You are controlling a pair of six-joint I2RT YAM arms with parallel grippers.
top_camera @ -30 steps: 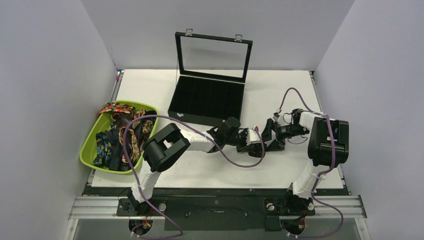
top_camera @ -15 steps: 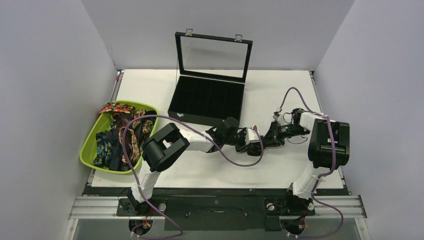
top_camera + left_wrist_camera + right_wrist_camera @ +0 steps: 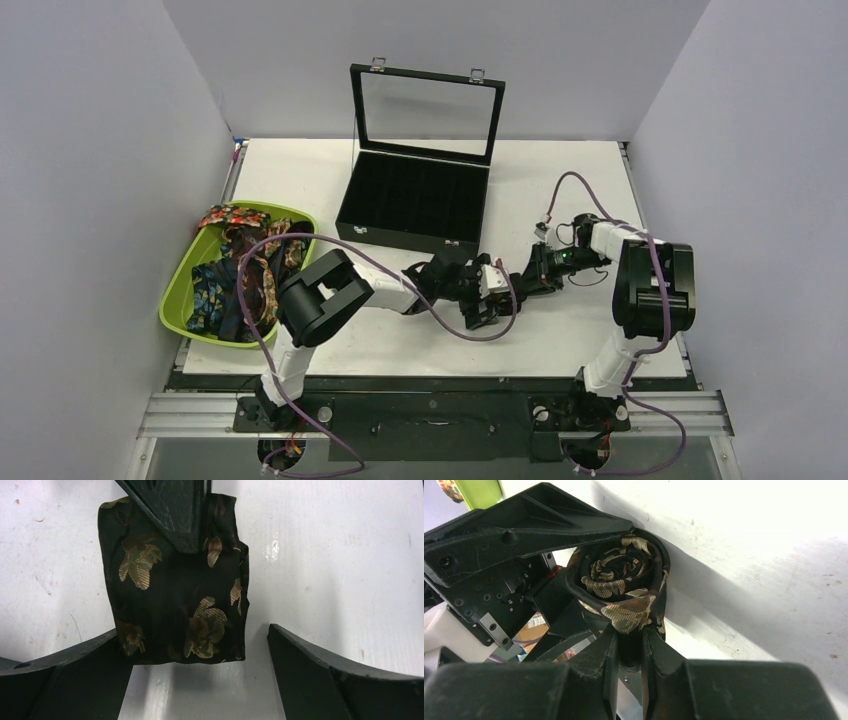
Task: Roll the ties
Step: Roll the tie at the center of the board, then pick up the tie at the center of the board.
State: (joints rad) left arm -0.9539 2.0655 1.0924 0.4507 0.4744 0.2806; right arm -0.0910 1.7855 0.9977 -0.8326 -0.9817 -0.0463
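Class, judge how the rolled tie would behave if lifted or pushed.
Probably soft and squashy: the rolled tie is coiled fabric. Likely to unroll if released, since only the right gripper pinches it. Might roll when pushed, being round.

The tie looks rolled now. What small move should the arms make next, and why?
Probably draw the left gripper back, clear of the rolled tie. Its jaws stand open around the roll, while the right gripper pinches the roll's outer layers, so the right arm alone could then carry it toward the black box.
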